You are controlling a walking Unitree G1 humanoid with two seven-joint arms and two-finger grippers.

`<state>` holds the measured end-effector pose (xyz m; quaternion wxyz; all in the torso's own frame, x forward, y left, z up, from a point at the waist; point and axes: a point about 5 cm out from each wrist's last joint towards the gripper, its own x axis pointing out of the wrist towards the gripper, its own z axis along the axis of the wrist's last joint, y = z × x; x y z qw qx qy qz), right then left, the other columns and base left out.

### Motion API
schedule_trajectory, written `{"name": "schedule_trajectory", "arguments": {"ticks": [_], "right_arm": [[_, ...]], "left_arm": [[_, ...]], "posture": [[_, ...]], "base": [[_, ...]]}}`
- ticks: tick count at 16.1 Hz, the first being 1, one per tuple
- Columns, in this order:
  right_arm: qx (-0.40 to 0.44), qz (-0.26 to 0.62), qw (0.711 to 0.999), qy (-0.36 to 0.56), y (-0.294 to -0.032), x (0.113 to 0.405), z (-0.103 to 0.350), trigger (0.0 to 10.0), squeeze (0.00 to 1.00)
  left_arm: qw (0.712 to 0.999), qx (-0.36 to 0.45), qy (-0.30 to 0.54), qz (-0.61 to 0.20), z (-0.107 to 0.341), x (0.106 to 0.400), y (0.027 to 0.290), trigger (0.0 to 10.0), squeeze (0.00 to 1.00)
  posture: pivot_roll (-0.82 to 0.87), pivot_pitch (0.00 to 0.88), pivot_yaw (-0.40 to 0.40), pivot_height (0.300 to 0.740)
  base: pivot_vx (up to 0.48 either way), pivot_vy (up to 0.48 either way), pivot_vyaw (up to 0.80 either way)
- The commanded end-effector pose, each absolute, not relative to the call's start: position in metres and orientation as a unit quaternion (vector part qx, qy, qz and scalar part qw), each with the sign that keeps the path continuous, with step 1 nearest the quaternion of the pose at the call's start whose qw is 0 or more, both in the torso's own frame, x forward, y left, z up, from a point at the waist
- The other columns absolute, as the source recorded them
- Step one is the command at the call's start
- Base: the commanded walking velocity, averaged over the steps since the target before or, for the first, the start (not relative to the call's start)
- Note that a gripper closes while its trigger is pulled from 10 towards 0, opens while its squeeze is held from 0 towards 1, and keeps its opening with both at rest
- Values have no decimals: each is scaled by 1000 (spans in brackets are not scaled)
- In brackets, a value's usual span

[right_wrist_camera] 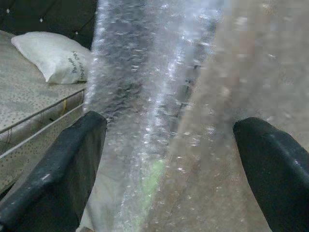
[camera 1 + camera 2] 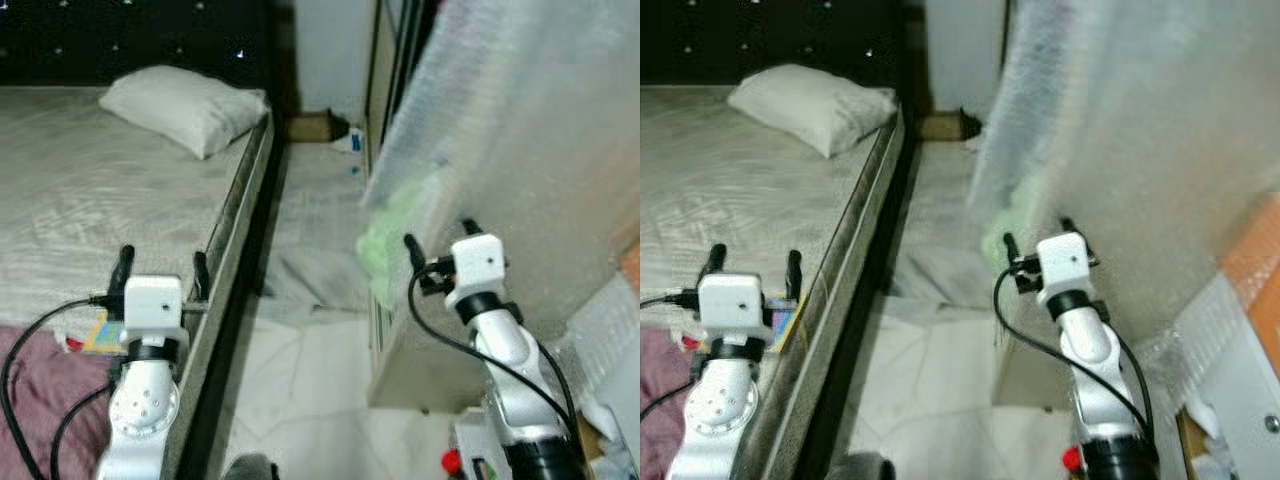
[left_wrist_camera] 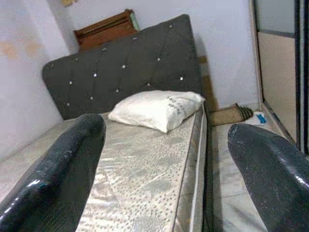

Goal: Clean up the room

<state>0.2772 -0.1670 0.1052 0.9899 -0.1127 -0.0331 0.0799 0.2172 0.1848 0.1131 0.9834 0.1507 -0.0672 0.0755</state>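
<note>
Maroon cloth [image 2: 45, 385] and a colourful small item [image 2: 98, 333] are lying on the near part of the bed [image 2: 90, 200], beside the left end effector [image 2: 160, 272], whose fingers are standing apart and holding nothing. The right end effector [image 2: 437, 236] is also spread and empty, facing the bubble-wrapped furniture [image 2: 520, 130]. A green cloth [image 2: 385, 245] is lying just ahead of it. Farther away a white pillow [image 2: 185, 105] is resting near the dark headboard [image 3: 125, 67], and small things [image 2: 345, 140] are sitting on the floor. The cleaning seems hardly begun.

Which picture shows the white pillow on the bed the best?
The left wrist view: the pillow lies whole and sharp against the headboard, even its printed writing. Both eye views show it whole but farther off; the right wrist view has it off at the edge.
</note>
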Motion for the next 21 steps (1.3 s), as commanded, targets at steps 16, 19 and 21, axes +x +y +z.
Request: {"name": "schedule_trajectory", "arguments": {"ticks": [16, 19, 21], "right_arm": [[-181, 80, 980, -4, -197, 219, 91, 10000, 0], [-182, 152, 971, -18, -188, 225, 90, 10000, 0], [-170, 170, 970, -18, -185, 228, 89, 10000, 0]], "left_arm": [[984, 153, -65, 67, 114, 218, 188, 10000, 0], [984, 153, -68, 66, 115, 221, 187, 10000, 0], [984, 152, -69, 64, 116, 222, 187, 10000, 0]], "posture": [[-34, 0, -8, 740], [-35, 0, -5, 740], [-34, 0, -6, 740]], "base": [[0, 0, 266], [0, 0, 460], [0, 0, 800]]}}
